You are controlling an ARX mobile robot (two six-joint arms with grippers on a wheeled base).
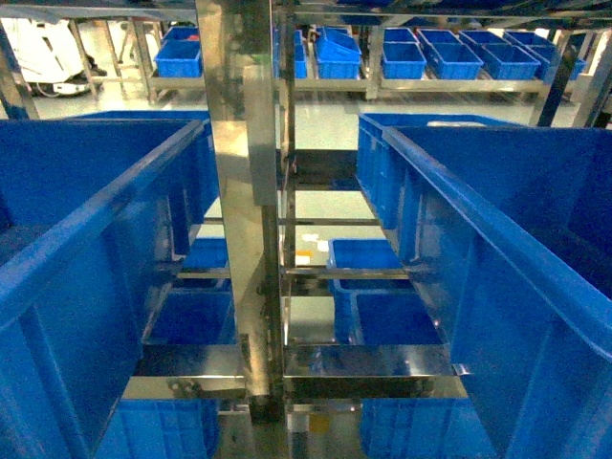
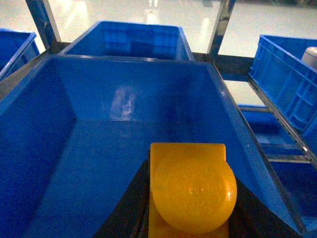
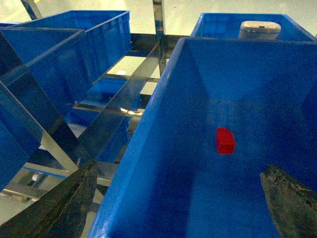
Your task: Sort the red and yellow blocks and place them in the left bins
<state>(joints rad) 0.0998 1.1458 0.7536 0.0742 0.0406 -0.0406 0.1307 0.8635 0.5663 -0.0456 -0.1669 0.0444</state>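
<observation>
We hold the yellow block [image 2: 190, 198] pinched between our left fingers [image 2: 124, 208], stud toward the wrist camera, above the floor of a large blue bin [image 2: 64, 163]. Our right fingers [image 3: 290, 201] are spread wide over another large blue bin [image 3: 173, 163], gripping nothing. The red block [image 3: 225, 140] lies on that bin's floor, well apart from the right fingers. A steel post [image 1: 239, 210] stands between the bins.

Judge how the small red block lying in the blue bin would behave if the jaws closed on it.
The red block looks like hard plastic, so probably rigid and light. Its boxy sides suggest it would slide on the blue bin floor, not roll. Being small, it may slip from an off-centre grip.
</observation>
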